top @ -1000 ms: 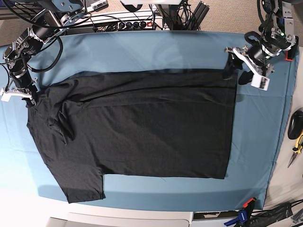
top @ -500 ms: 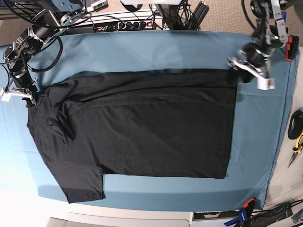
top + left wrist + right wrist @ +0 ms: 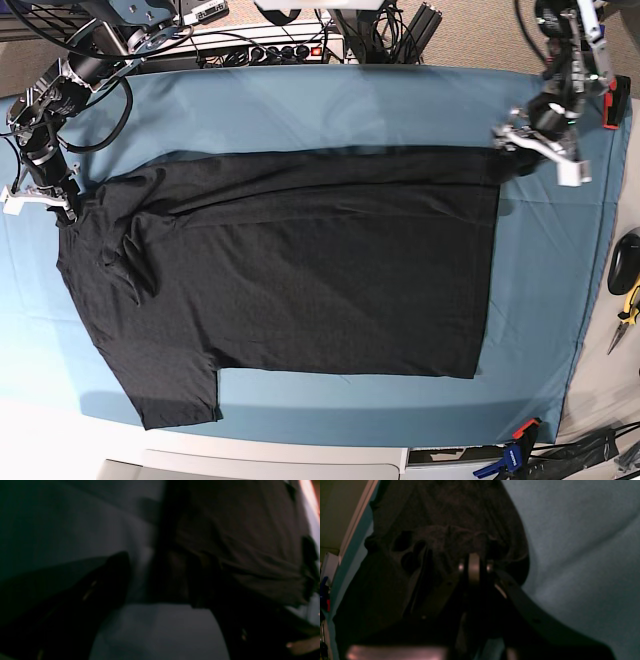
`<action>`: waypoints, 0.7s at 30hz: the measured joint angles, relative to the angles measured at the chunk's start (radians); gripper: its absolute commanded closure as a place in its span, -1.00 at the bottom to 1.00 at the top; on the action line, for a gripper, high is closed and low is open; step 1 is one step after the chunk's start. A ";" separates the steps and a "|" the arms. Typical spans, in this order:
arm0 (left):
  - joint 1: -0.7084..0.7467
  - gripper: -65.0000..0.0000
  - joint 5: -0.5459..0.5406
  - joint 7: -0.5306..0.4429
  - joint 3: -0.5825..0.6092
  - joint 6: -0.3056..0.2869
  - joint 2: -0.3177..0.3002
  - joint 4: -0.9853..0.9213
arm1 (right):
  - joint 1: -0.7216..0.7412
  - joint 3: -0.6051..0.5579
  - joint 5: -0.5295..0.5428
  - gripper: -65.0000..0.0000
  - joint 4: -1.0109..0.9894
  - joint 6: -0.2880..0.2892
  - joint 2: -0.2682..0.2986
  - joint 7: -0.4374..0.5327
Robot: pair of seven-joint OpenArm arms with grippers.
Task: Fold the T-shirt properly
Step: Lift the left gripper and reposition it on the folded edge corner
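Observation:
The black T-shirt (image 3: pixel 290 270) lies spread on the blue table cloth (image 3: pixel 300 105), plain side up, with one sleeve (image 3: pixel 175 395) at the front left and its hem toward the right. My right gripper (image 3: pixel 50 203) is at the shirt's far-left shoulder edge. In the right wrist view it (image 3: pixel 473 563) is shut on bunched black T-shirt (image 3: pixel 445 517) fabric. My left gripper (image 3: pixel 532 152) hovers open just beyond the hem's back right corner, holding nothing. The left wrist view is blurred, with dark fingers (image 3: pixel 105 585) over cloth and the T-shirt (image 3: pixel 237 530) ahead.
Cables and a power strip (image 3: pixel 270 45) line the table's back edge. Yellow pliers (image 3: pixel 628 310) and a black mouse (image 3: pixel 622 262) lie off the cloth at the right. A clamp (image 3: pixel 515 455) grips the front right edge.
My left gripper has swung and shifted a little to the right and down, away from the hem corner. The right arm and the T-shirt have not moved.

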 measured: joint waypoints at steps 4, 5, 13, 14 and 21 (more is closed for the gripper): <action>-0.001 -0.12 0.000 -0.014 0.063 -0.003 0.005 0.003 | 0.000 0.000 0.000 1.00 0.000 0.000 0.000 0.000; -0.001 -0.11 0.001 -0.018 0.070 -0.003 0.005 0.003 | 0.000 0.000 0.000 1.00 0.000 0.000 0.000 0.000; 0.003 1.00 0.030 -0.002 0.082 0.000 0.005 -0.003 | 0.000 0.000 0.000 1.00 0.000 0.000 0.000 0.000; 0.003 1.00 0.031 -0.002 0.082 0.000 0.003 -0.003 | 0.000 0.000 0.000 1.00 0.000 0.000 0.000 0.000; 0.007 1.00 0.039 0.002 0.084 -0.054 -0.039 -0.005 | -0.001 0.000 0.000 1.00 0.000 0.058 0.011 -0.026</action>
